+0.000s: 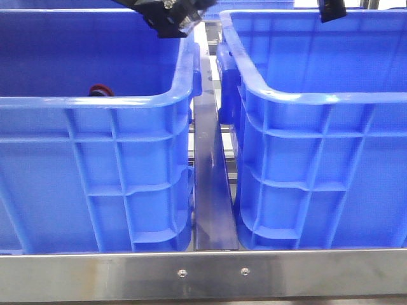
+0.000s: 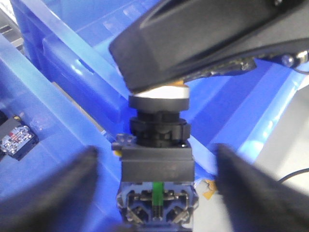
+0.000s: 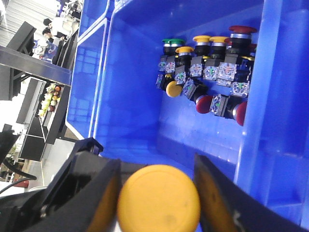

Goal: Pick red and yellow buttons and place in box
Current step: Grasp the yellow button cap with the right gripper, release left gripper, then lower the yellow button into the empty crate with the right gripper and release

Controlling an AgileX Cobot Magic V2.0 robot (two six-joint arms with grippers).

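Right wrist view: right gripper holds yellow button above box. Left gripper is letting go of the same button. Risk: arms collide near the rim.

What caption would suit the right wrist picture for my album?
The right gripper holds a yellow push-button above a blue crate where green, yellow and red push-buttons already sit.
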